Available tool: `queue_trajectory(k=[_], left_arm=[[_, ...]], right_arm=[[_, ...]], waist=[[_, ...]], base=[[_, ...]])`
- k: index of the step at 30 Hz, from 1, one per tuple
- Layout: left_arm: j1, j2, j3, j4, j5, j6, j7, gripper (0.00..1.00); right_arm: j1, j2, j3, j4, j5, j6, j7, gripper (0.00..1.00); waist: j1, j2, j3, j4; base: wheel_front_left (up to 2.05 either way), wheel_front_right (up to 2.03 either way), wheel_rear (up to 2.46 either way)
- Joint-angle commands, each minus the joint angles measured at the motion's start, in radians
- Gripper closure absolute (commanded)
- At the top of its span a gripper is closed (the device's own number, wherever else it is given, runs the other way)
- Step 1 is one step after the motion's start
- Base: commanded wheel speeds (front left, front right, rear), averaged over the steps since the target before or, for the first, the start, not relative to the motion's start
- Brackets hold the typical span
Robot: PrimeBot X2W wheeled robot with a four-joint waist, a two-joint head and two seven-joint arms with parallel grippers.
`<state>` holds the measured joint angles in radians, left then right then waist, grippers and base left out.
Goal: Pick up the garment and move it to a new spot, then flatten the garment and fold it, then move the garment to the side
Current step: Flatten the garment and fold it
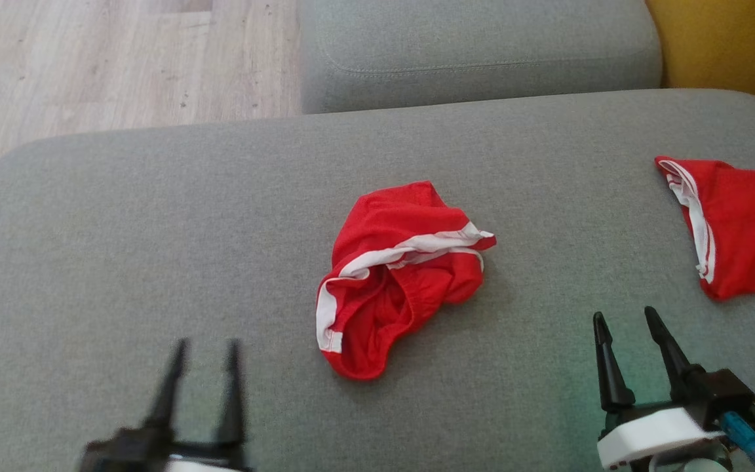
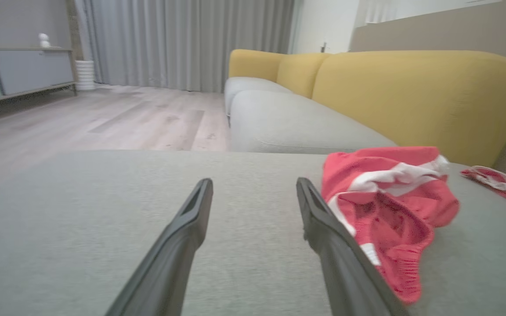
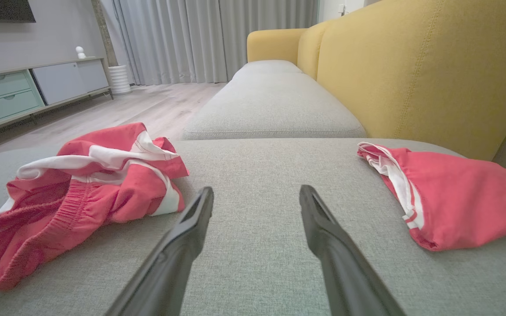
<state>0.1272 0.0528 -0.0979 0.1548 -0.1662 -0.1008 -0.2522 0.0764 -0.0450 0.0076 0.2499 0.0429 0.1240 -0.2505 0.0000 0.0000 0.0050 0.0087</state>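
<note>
The crumpled red garment (image 1: 397,275) with white trim lies in the middle of the head frame, on the grey sofa cushion (image 1: 154,229), above and between the two pincers and touching neither. Its long axis runs on a slant, from a rounded end at lower centre-left of the frame up to a white-banded corner at centre-right.

The left pincer (image 1: 208,342) sits at the lower left, blurred, with its fingers spread wide and nothing between them. The garment lies up and to the right of it. In the left wrist view the cloth sits just beyond the right-hand finger (image 2: 323,228), off the line of the fingers rather than between them.

The right pincer (image 1: 624,313) at the lower right is also wide open and empty. The garment lies up and to the left of it, at the left of the right wrist view.

The left pincer looks slightly nearer, closest to the garment's low rounded end. The right pincer is closer to the upper corner. Either one would have to swing inward towards the centre of the frame to reach it.

A second red piece (image 1: 738,223) lies apart at the right edge.
</note>
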Motion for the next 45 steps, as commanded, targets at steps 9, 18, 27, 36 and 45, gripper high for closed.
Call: queue_trajectory(k=[9, 18, 27, 36, 45], left_arm=[[-0.197, -0.003, -0.316, 0.08, -0.03, -0.026, 0.001, 0.0], [-0.437, -0.003, -0.514, 0.325, -0.151, 0.017, 0.011, 0.0], [-0.56, -0.003, -0.54, 0.486, -0.219, 0.071, -0.001, 0.0], [-0.609, -0.003, -0.542, 0.448, -0.297, 0.032, -0.009, 1.0], [-0.615, 0.016, -0.512, 0.231, -0.348, 0.001, -0.008, 1.0]], right_arm=[[-0.041, -0.005, 0.036, -0.038, -0.006, 0.007, -0.011, 0.0], [-0.102, -0.005, 0.046, -0.048, 0.007, 0.007, -0.011, 0.0], [-0.127, -0.005, 0.051, -0.048, 0.017, 0.007, -0.011, 0.0], [-0.117, -0.005, 0.035, -0.045, 0.023, 0.007, -0.011, 0.0], [-0.091, -0.005, 0.024, -0.038, 0.021, 0.007, -0.011, 0.0]], waist=[[0.0, 0.0, 0.041, -0.03], [0.0, 0.0, 0.156, -0.133], [0.0, 0.0, 0.195, -0.183], [0.0, 0.0, 0.174, -0.179], [0.0, 0.0, 0.119, -0.133]], base=[[0.0, 0.0, 0.0], [0.0, 0.0, 0.0], [0.0, 0.0, 0.0], [0.0, 0.0, 0.0], [0.0, 0.0, 0.0]])
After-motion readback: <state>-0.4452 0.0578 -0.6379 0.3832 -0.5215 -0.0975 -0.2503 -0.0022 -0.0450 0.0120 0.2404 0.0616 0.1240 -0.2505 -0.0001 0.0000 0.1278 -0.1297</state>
